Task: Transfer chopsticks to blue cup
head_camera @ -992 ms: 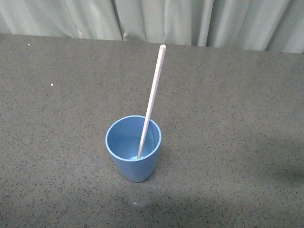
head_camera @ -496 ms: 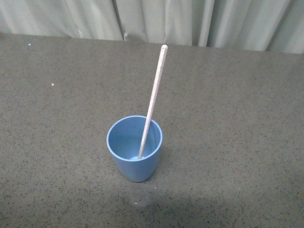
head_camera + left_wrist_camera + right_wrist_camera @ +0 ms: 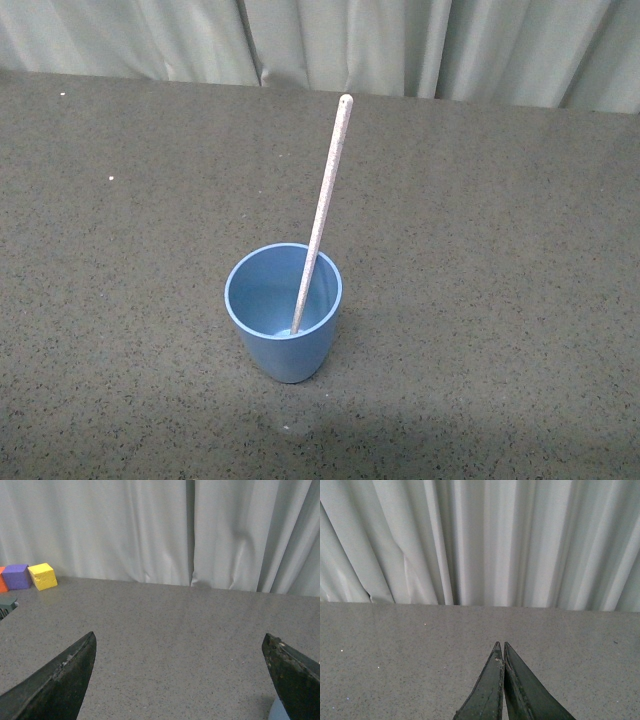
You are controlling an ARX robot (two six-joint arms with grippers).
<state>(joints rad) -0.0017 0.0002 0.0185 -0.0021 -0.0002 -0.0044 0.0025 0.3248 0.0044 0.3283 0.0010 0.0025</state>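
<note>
Setting: dark speckled desk (image 3: 520, 250) with a pale curtain (image 3: 400, 45) along the far edge. Since a second ago I log almost no change, only the blue cup (image 3: 283, 340) a hair further right; the chopstick stands in it, leaning far-right on the rim, so I judge the transfer done. Left end effector (image 3: 180, 675) spread wide and empty, right end effector (image 3: 503, 680) pressed closed on nothing; purple cube (image 3: 16, 576) and yellow cube (image 3: 42, 576) far left, nothing obstructing.

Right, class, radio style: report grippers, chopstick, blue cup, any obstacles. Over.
Left gripper open, empty. Right gripper shut, empty. Chopstick standing tilted inside blue cup, leaning on the rim. Nothing near the cup; colored blocks far off by the curtain.
</note>
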